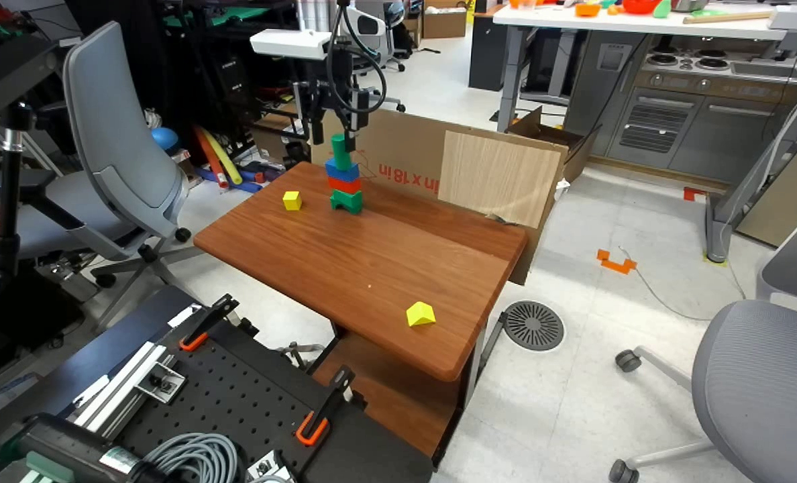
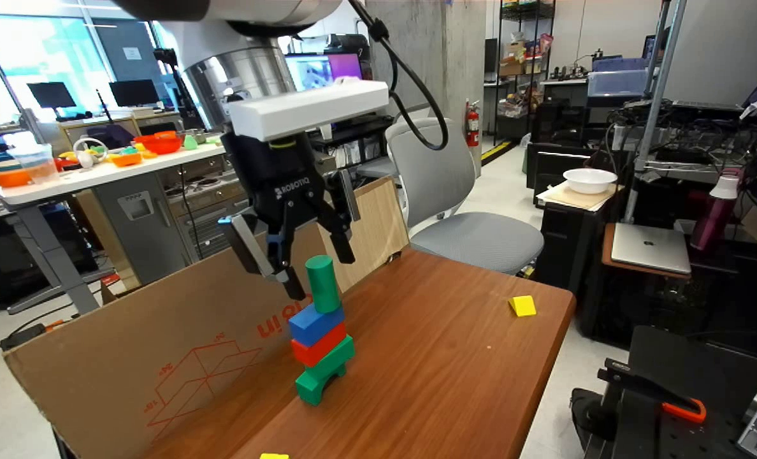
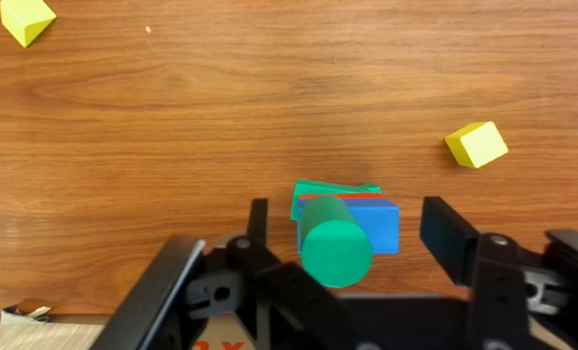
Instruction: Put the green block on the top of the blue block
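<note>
The green block [image 1: 341, 153] is an upright cylinder standing on the blue block [image 1: 342, 172]. Both also show in an exterior view, the green block [image 2: 323, 285] above the blue block [image 2: 313, 324]. In the wrist view the green block [image 3: 336, 253] stands toward the left part of the blue block [image 3: 384, 228] and partly covers it. My gripper [image 3: 349, 231] is open, with its fingers apart on either side of the green block's upper end and gaps on both sides. The gripper also shows in both exterior views [image 1: 333, 136] [image 2: 320, 271].
The blue block rests on a red block [image 2: 320, 344], which rests on a green arch piece [image 2: 325, 370] on the wooden table [image 1: 345, 261]. A yellow cube [image 1: 292, 200] and a yellow wedge [image 1: 420, 314] lie on the table. A cardboard sheet [image 2: 181, 357] stands along the table's edge.
</note>
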Motion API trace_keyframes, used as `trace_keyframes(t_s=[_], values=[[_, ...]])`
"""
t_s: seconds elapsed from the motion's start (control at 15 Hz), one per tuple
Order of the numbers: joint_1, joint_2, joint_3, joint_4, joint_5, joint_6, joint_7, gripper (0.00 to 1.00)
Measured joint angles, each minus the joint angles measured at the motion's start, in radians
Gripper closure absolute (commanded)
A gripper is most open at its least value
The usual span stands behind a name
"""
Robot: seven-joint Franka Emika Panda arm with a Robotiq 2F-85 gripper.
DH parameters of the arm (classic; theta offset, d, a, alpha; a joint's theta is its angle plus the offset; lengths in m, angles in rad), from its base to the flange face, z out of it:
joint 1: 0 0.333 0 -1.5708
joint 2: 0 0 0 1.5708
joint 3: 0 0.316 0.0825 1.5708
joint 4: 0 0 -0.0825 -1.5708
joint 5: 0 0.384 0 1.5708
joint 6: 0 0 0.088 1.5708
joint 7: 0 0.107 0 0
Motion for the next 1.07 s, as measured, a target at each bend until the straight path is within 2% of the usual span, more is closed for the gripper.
trace_keyframes(t_s=[0.4, 0.67, 1.07], values=[[0.0, -0.011, 0.0, 0.005, 0.0, 0.0, 0.002, 0.0], [0.0, -0.065, -0.012, -0.006, -0.006, 0.0, 0.024, 0.0], [0.0, -0.14, -0.031, -0.105, -0.048, 0.001, 0.027, 0.0]])
